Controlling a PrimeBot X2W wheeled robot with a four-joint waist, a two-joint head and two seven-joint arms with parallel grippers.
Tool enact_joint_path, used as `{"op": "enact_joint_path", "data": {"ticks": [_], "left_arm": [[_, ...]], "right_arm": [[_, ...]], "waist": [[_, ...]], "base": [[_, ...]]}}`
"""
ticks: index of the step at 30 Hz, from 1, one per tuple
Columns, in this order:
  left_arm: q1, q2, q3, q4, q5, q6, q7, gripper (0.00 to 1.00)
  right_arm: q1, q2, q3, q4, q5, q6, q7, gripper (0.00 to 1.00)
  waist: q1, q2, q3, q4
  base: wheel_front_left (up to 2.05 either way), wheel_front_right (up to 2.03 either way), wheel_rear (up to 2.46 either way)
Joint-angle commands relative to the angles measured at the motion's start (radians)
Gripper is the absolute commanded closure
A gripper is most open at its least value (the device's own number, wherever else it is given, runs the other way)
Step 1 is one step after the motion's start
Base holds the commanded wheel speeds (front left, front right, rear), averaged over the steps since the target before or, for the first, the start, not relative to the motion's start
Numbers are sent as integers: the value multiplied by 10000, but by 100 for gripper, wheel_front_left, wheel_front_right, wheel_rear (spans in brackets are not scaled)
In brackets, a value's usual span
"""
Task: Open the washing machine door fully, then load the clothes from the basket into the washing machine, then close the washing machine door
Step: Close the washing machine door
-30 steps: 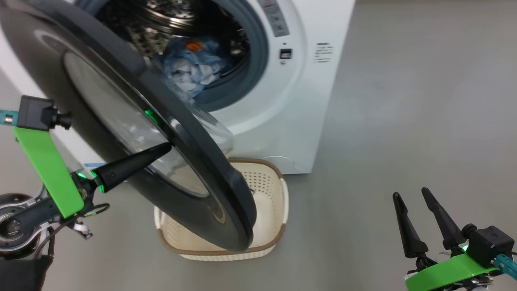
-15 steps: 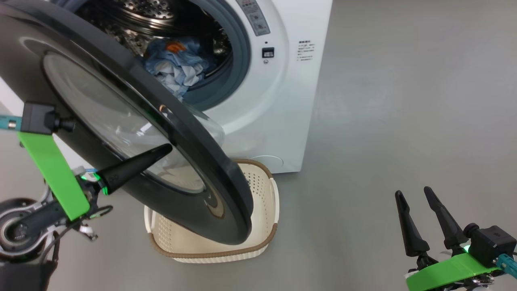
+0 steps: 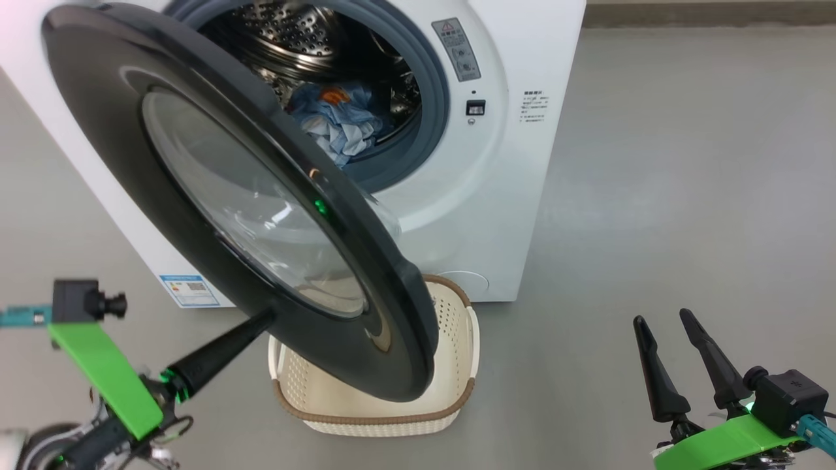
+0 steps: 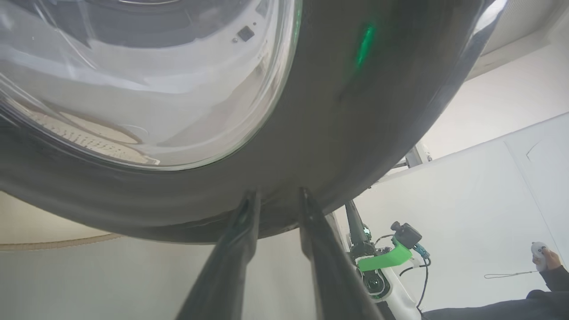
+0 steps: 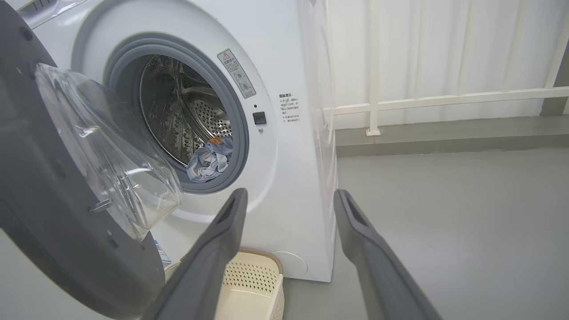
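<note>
The door (image 3: 215, 196) stands half open, hinged at the left of the washer (image 3: 522, 163) and hanging over the basket (image 3: 457, 307). The clothes (image 3: 336, 121) lie in the drum. The left gripper (image 4: 278, 194), fingers narrowly parted and holding nothing, points at the door's outer face at its lower near rim. The right gripper (image 3: 661, 318), wide and empty, sits well apart at near right. The left arm is nearer for the closing push.

Grey floor (image 3: 686, 163); white railing (image 5: 444, 100) along far edge; person (image 4: 553, 273) holding small white device (image 4: 538, 250)
</note>
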Motion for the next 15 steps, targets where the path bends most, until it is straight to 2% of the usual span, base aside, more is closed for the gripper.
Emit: {"op": "enact_joint_path", "data": {"ticks": [1, 2, 3, 8, 15], "left_arm": [[-58, 321, 475, -317, 131, -52, -196, 52], [103, 303, 500, -294, 218, -52, -396, 15], [251, 297, 506, -258, 311, -52, -583, 0], [806, 316, 397, 38, 900, -52, -1705, 0], [1275, 230, 27, 1071, 1476, -52, -3834, 0]], "right_arm": [[31, -210, 201, -212, 32, 44, -80, 0], [60, -217, 204, -212, 35, 44, -80, 0], [89, -224, 210, -214, 39, 44, -80, 0], [145, -257, 238, -218, 54, 44, -80, 0], [219, -266, 206, -223, 65, 44, -80, 0]], "waist": [[0, 0, -121, 118], [0, 0, -158, 145], [0, 0, -179, 163], [0, 0, -229, 209], [0, 0, -270, 205]], "base": [[0, 0, 0], [0, 0, 0], [0, 0, 0], [0, 0, 0], [0, 0, 0]]}}
